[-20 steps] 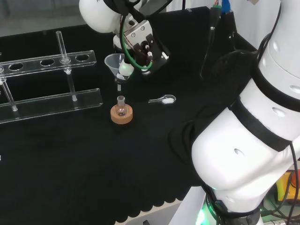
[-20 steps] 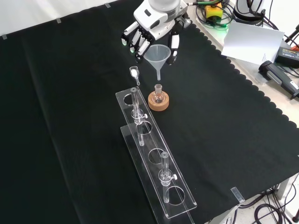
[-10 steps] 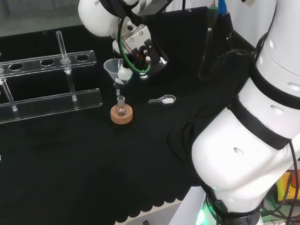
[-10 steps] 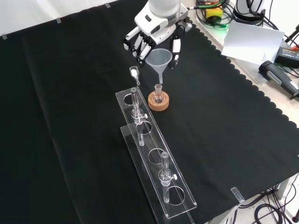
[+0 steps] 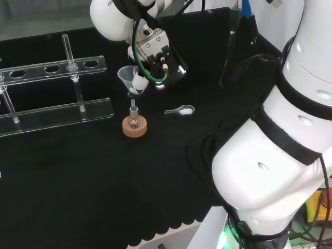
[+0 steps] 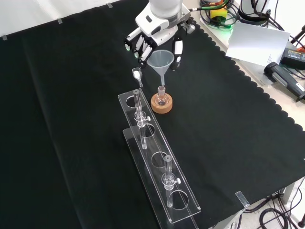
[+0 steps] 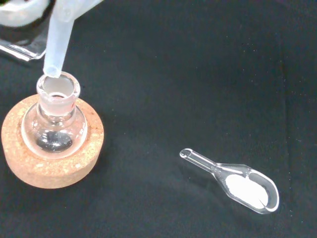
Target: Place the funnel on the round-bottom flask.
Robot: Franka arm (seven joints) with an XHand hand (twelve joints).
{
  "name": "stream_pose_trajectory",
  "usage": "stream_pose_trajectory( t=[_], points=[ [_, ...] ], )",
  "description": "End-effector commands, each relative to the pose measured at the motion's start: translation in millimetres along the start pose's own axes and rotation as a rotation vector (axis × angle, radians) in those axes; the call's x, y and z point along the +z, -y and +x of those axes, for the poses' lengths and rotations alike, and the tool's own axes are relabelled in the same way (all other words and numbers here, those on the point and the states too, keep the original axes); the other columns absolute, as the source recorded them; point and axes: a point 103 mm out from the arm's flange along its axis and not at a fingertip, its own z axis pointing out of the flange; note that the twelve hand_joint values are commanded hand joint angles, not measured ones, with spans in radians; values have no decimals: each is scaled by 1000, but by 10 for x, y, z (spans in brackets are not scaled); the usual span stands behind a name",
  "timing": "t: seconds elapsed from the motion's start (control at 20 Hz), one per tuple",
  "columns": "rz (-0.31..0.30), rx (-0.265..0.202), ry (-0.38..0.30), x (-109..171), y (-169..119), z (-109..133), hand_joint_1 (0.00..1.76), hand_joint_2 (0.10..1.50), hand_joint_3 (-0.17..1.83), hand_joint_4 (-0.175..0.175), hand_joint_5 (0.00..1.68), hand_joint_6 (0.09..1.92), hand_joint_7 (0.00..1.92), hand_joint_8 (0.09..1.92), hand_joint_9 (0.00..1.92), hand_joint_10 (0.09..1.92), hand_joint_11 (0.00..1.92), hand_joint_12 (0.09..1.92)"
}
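Black cloth; funnel (image 6: 160, 62) spout-down, upright

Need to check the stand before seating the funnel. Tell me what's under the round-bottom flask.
A cork ring sits under the round-bottom flask on the black cloth. The flask's bottom rests in the ring's hollow; what lies beneath the ring is covered.

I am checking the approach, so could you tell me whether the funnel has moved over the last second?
Yes. In the head view the funnel, held by the hand, has come down toward the round-bottom flask on its cork ring.
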Motion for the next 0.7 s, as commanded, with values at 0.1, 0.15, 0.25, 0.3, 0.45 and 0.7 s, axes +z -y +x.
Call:
stream_pose_trajectory(
  t=[0.1,0.15,0.25,0.3,0.45,0.7],
  points=[
    [4,10,-8,33,-51,16,827,590,517,105,905,527,1292,159,870,308,0,1298],
    [4,9,-8,37,-52,24,827,590,518,105,905,527,1292,159,870,308,0,1298],
    [8,6,-10,49,-48,40,827,589,520,105,905,527,1292,159,870,307,0,1299],
    [10,5,-10,60,-44,47,827,589,521,105,906,527,1292,159,870,307,0,1299],
    [15,5,-11,83,-42,49,827,588,524,105,906,527,1292,159,871,306,0,1299],
    [25,12,-18,100,-50,40,828,586,528,104,906,527,1293,158,871,305,0,1299]
  ],
)
